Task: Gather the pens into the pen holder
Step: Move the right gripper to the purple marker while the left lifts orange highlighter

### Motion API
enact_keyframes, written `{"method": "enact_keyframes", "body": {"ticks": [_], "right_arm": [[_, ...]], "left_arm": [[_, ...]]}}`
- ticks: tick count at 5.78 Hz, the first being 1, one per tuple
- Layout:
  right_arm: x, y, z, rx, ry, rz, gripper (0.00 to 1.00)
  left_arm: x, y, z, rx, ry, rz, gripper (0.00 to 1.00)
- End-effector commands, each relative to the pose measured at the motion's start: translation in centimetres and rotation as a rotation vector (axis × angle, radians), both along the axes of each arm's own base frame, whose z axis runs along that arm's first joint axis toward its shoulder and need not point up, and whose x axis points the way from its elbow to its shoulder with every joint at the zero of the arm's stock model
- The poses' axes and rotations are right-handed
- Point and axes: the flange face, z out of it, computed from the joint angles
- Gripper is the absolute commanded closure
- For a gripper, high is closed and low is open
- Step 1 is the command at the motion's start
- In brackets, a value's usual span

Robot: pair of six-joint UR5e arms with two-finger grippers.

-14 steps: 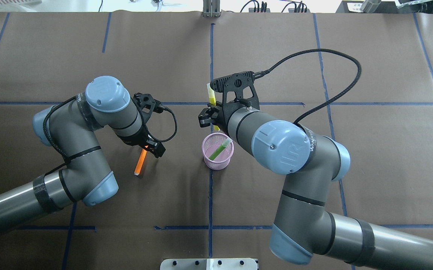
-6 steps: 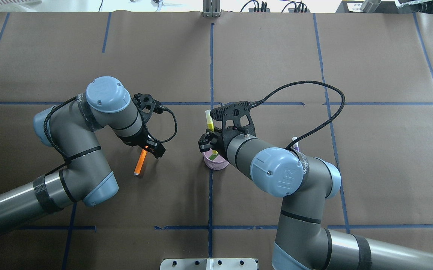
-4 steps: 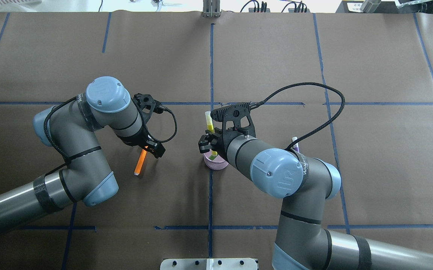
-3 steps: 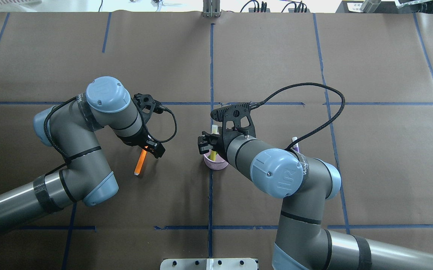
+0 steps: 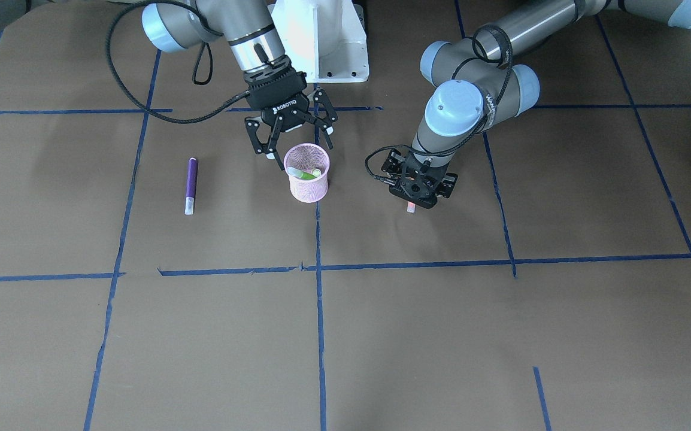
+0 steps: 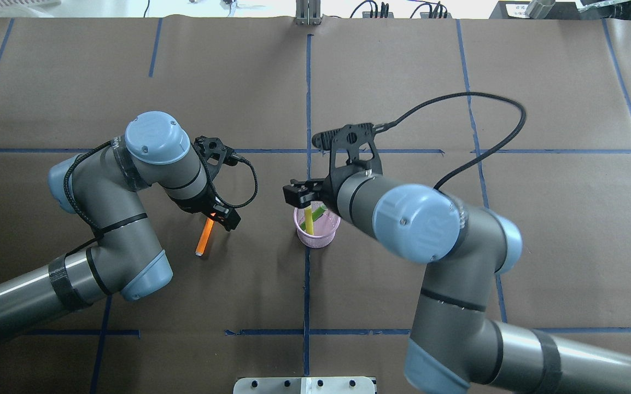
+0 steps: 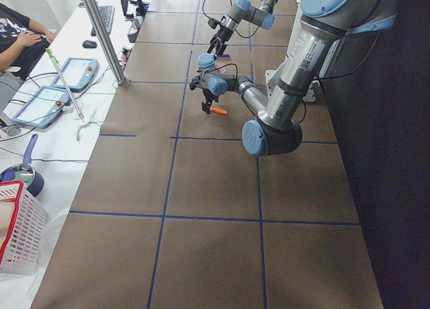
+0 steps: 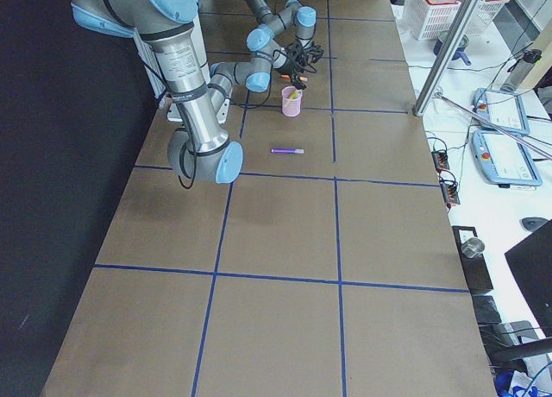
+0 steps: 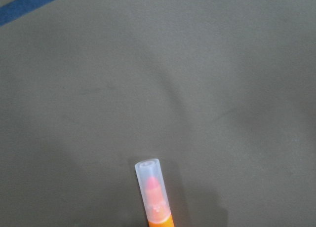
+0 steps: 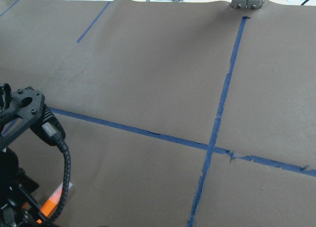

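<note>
Your right gripper [image 5: 293, 148] gaped empty over the pen holder [image 5: 308, 185]; left gripper's [image 6: 221, 214] grip unclear over the orange pen [image 6: 204, 236], due next.

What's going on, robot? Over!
Right gripper open above cup, yellow pen and green pen inside. Left gripper open over orange pen. Purple pen lying on table; nothing blocking.

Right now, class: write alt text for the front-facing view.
A pink cup holds a green pen and a yellow pen, with the right gripper open near it. A purple pen lies apart; the left gripper covers an orange pen.
</note>
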Motion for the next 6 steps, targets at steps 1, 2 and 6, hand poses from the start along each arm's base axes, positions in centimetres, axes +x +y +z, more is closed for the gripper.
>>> {"method": "enact_keyframes", "body": {"ticks": [1,2,6], "right_arm": [[3.7,-2.0,-0.2,-0.110,0.082,-0.069,0.00],[5.8,-4.2,1.1,-0.205,0.139,-0.108,0.00],[10.5,-8.2,4.2,-0.240,0.251,-0.194,0.00]], "left_arm": [[-0.1,-0.1,0.0,-0.001,0.000,-0.002,0.06],[-0.1,-0.1,0.0,0.000,0.000,-0.001,0.20],[-0.2,-0.3,0.3,-0.002,-0.005,-0.007,0.73]]}}
